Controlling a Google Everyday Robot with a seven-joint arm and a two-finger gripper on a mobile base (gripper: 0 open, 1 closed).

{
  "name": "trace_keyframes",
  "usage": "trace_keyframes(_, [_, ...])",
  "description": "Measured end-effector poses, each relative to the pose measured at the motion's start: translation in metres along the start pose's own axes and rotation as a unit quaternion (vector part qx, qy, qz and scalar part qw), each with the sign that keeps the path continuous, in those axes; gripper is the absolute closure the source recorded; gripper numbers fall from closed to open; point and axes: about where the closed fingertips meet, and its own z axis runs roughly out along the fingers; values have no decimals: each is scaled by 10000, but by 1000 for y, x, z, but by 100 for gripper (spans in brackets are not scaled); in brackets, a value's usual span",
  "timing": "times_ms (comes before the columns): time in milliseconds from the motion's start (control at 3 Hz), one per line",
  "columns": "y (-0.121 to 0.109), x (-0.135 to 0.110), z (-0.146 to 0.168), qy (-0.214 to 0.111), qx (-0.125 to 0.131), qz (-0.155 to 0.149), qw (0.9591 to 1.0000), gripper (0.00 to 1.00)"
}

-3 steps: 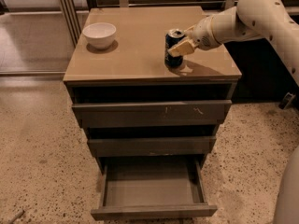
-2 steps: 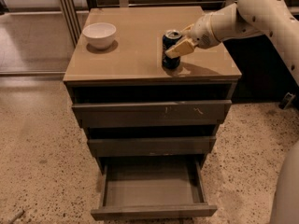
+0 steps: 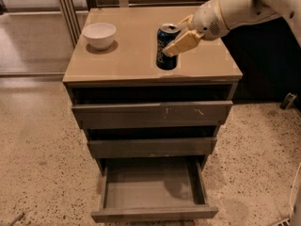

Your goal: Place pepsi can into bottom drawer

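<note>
At left on the bench (image 3: 131,60) we see a white bowl (image 3: 99,34). Low at centre, the bottom drawer (image 3: 150,187) stands pulled out. Right of centre, the pepsi can (image 3: 161,40) is held upright above the bench, our tool (image 3: 173,36) closed around its upper half from the right.

My gripper (image 3: 173,36), clasping the pepsi can (image 3: 162,40) above the cabinet top (image 3: 122,62), has two flat, blunt, pale tan fingers (image 3: 183,42). Behind them is my rounded white wrist (image 3: 211,20) with a patch of small dark dots, then my thick, smooth white arm (image 3: 254,4).
</note>
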Motion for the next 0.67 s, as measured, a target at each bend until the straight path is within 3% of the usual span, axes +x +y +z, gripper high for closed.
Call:
trace_keyframes(333, [51, -25, -33, -119, -605, 122, 9980, 100])
trace_keyframes(667, [57, -24, -30, -84, -752, 112, 9971, 100])
